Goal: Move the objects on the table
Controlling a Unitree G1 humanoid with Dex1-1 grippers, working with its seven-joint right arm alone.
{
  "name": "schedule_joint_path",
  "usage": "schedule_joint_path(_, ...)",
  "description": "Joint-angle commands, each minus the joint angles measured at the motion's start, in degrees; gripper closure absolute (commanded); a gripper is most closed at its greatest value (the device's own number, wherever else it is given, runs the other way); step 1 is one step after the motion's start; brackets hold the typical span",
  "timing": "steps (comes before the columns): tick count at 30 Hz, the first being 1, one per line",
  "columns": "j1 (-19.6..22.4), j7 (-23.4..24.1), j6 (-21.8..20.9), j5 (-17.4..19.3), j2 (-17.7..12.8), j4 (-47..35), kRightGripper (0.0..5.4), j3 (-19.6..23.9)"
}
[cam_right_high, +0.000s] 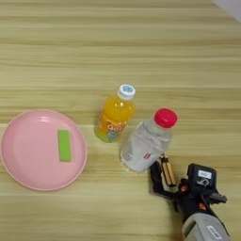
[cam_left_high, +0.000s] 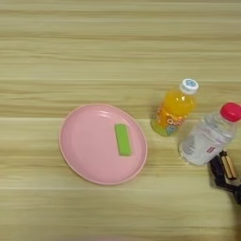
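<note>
On the pink plate (cam_right_high: 28, 169) lies a small flat bright-green block (cam_right_high: 64, 145), right of the plate's middle. A clear water bottle (cam_right_high: 145, 143) with a red cap and white label stands on the table (cam_right_high: 120, 56) to the right of the plate. My right gripper (cam_right_high: 160, 165) sits low just right of the bottle's base, close beside it and not around it. Its two black fingers, one with orange strips, stand nearly together, shut on nothing. The silver forearm comes in from the bottom right corner.
An orange juice bottle (cam_right_high: 114, 115) with a white cap stands just left of and behind the water bottle, close to it. The plate's rim lies a little left of the juice bottle. Bare wood stretches across the far half of the table.
</note>
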State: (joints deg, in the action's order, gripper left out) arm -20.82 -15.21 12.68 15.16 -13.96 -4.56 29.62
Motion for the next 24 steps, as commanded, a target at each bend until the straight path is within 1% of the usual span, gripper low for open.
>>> schedule_joint_path(1,-0.7,1.5,3.5,-0.3,-1.7,1.7,0.03,0.6)
schedule_joint_path(7,-1.3,1.8,2.5,-1.5,-2.2,1.3,0.03,-0.6)
schedule_joint_path(16,-2.9,2.3,0.1,-5.5,-3.2,0.4,0.03,-3.7)
schedule_joint_path(19,-3.2,2.3,-0.2,-6.1,-3.2,0.1,0.03,-4.3)
schedule_joint_path(24,-3.2,2.5,-0.4,-6.1,-3.3,0.9,0.03,-4.7)
